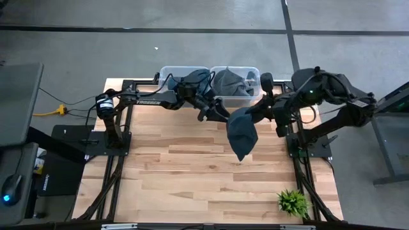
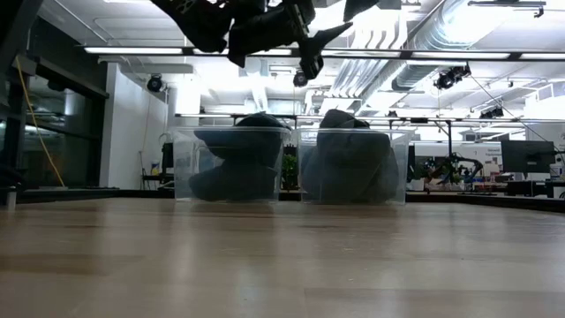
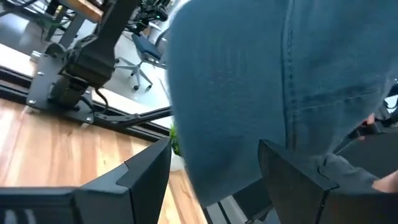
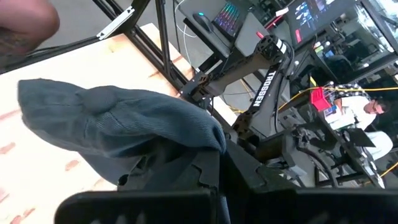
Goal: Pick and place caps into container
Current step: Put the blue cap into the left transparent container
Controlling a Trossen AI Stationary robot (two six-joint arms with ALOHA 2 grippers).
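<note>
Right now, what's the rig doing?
The right gripper is shut on a slate grey cap, holding it in the air above the table, in front of the two clear bins. The left gripper is open right beside the cap, not gripping it. The left bin and right bin each hold caps.

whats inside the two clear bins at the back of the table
Left bin holds dark caps, right bin a grey heap of caps. How many lie in each is hidden by the piles.
</note>
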